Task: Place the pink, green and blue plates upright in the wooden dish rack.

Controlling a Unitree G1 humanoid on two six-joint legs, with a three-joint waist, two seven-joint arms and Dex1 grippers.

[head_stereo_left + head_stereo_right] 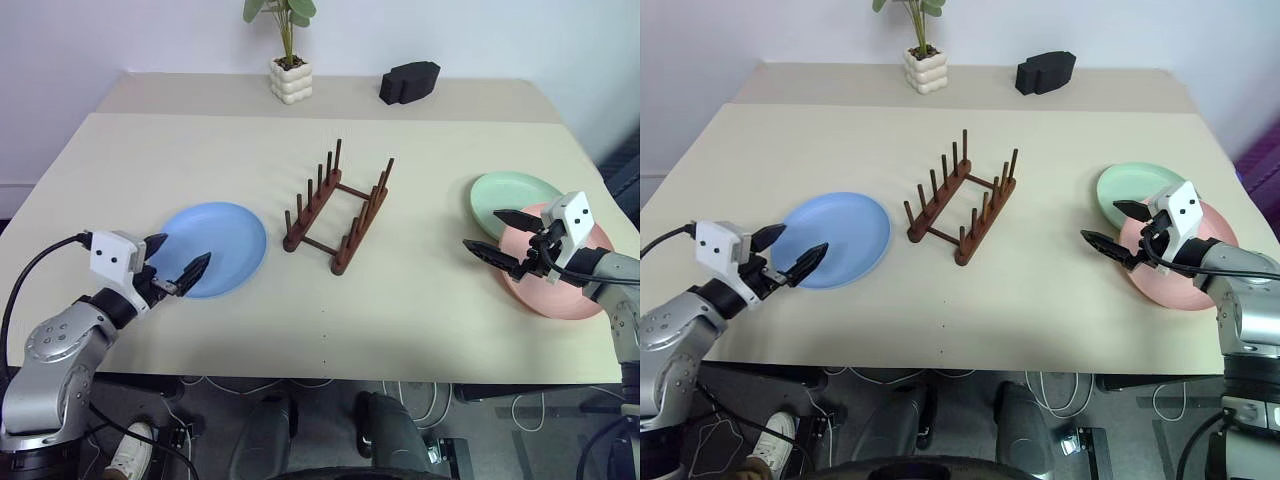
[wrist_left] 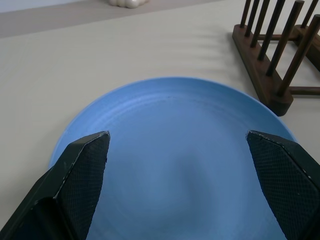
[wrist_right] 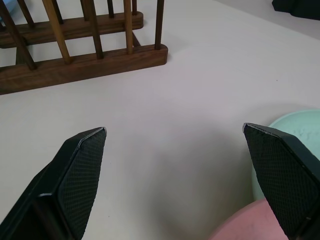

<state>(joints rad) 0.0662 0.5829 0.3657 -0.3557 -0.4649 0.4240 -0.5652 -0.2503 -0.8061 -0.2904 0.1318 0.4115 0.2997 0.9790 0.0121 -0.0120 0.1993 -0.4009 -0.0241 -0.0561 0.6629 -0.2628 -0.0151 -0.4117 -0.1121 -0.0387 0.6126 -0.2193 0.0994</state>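
Observation:
The light blue plate point(image 1: 212, 247) lies flat on the table's left side. My left gripper point(image 1: 177, 262) hovers open over its near-left rim, fingers spread wide. In the table's middle stands the dark wooden dish rack point(image 1: 338, 209), with nothing between its pegs. At the right, the pale green plate point(image 1: 505, 193) lies flat, and the pink plate point(image 1: 562, 288) overlaps its near edge. My right gripper point(image 1: 490, 237) is open just left of those two plates, pointing toward the rack. The left wrist view shows the blue plate point(image 2: 175, 150) beneath the fingers; the right wrist view shows the rack point(image 3: 75, 55).
A potted plant in a white pot point(image 1: 290, 78) and a black blocky object point(image 1: 408, 81) stand at the table's far edge. Bare tabletop point(image 1: 420, 290) lies between the rack and each plate.

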